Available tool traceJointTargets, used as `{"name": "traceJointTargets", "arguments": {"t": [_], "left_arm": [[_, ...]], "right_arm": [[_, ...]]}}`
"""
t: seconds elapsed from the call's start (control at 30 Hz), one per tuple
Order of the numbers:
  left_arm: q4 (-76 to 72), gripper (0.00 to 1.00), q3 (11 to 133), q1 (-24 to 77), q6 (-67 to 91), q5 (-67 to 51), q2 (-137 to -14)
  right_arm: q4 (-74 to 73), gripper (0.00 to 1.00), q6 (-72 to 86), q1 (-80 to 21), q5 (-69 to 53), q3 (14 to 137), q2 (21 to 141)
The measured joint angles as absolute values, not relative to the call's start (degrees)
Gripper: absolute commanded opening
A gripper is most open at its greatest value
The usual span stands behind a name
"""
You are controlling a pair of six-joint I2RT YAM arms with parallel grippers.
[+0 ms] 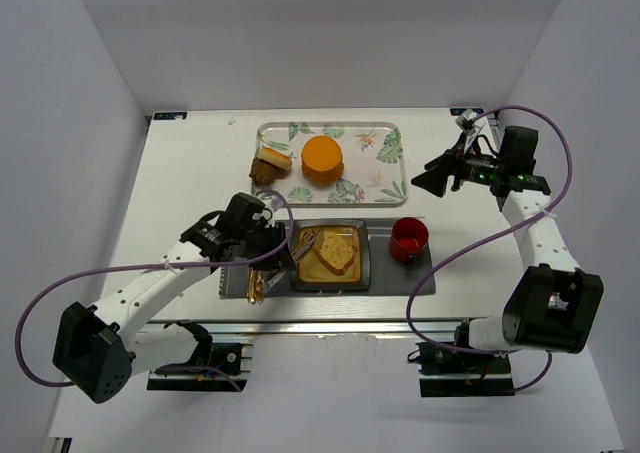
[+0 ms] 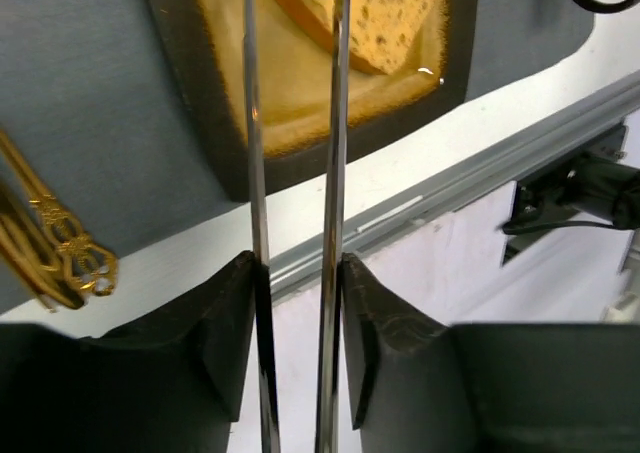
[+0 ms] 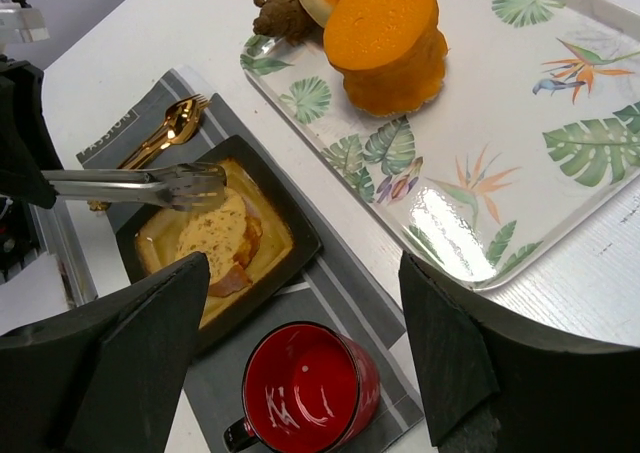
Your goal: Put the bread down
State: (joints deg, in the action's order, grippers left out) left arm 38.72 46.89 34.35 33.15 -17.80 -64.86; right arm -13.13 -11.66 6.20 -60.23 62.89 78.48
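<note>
We found both arms built alike. The left arm (image 1: 150,291) and the right arm (image 1: 540,235) had white tubular links joined by blocky black joint housings (image 1: 90,351). A purple cable (image 1: 120,269) looped loosely outside each arm. The bases (image 1: 452,358) were black. The right arm's wrist carried black hardware with a small green light (image 1: 497,176). The left gripper (image 2: 295,303) had matte black, wedge-shaped fingers (image 2: 215,333), faintly scuffed on the inner faces. The right gripper (image 3: 300,273) showed the same dark, broad, faceted fingers (image 3: 110,363).
</note>
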Motion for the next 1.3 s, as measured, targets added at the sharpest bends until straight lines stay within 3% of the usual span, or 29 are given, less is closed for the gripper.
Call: {"name": "traceJointTargets", "arguments": {"t": [0.07,0.3,0.6,0.87,1.3], "left_arm": [[39.3,0.55,46.9,34.3,33.3,-16.5,-64.1],[41.2,0.57,50.3,34.3,33.8,-13.3,-61.1],[43.4,0.45,58.7,32.1,34.3,-5.8,-58.1],[38.9,0.45,57.1,12.0,30.1,-0.7,-55.0],[24.8,0.48,46.5,-10.2,17.5,-4.1,-62.4]], "right_arm": [[-13.6,0.82,-12.2,6.1,-60.2,62.9,78.5],[-15.4,0.85,-13.9,5.9,-60.2,63.2,78.5],[-19.6,0.89,-16.3,5.8,-56.1,65.2,80.1],[-22.4,0.89,-15.0,5.5,-45.2,71.1,82.9],[-22.0,0.89,-12.3,5.5,-44.5,72.3,84.6]]}}
